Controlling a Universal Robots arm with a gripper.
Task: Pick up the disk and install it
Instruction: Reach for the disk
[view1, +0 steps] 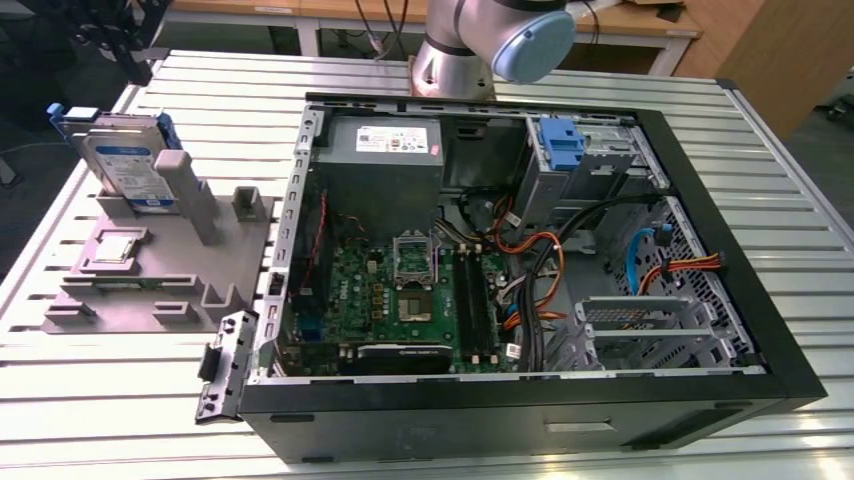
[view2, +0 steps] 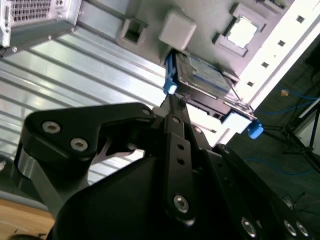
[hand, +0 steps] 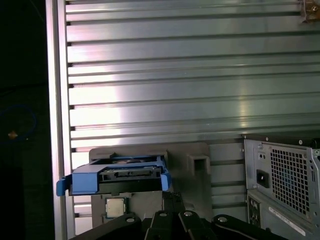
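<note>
**A:** Nearest the lens is the gripper (view2: 172, 102), poised close over the disk (view2: 202, 75). What are the jaws doing?

**B:** They are closed.

**A:** And where is the disk?

**B:** It stands on edge in the grey fixture (view1: 134, 290) on the table (view1: 107, 400), at the exterior view's left, beside the open computer case (view1: 534, 410). It is probably stood that way so its upper edge is free to be gripped.

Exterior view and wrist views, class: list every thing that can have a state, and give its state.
disk, standing upright in the grey holder, not yet picked up
processor chip, lying flat in the grey holder
computer case, side open, insides exposed
hand, close to the disk's edge
</note>
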